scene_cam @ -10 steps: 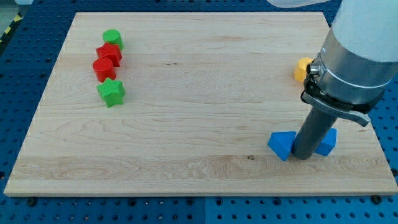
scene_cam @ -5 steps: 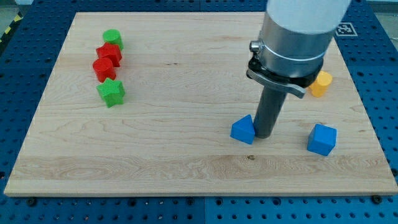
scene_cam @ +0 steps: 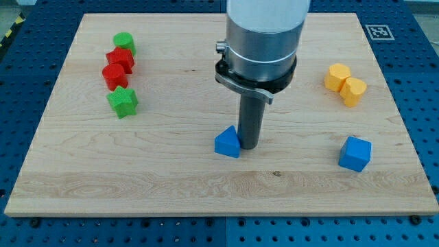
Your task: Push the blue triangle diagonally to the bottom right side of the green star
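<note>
The tip [scene_cam: 248, 149] is touching the blue triangle [scene_cam: 228, 143] at its three o'clock, the green star [scene_cam: 123, 101] lying toward ten o'clock; the rig is carrying no claw.

blue blocks [scene_cam: 227, 143] 2 | red [scene_cam: 118, 66] 2 | green [scene_cam: 123, 101] 2 | yellow [scene_cam: 345, 83] seemingly 2

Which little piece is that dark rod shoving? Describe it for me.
On the wooden board, follow the dark rod down to my tip, near the middle. The blue triangle touches it on the view's left; the other blue block, a cube, sits far right.
</note>
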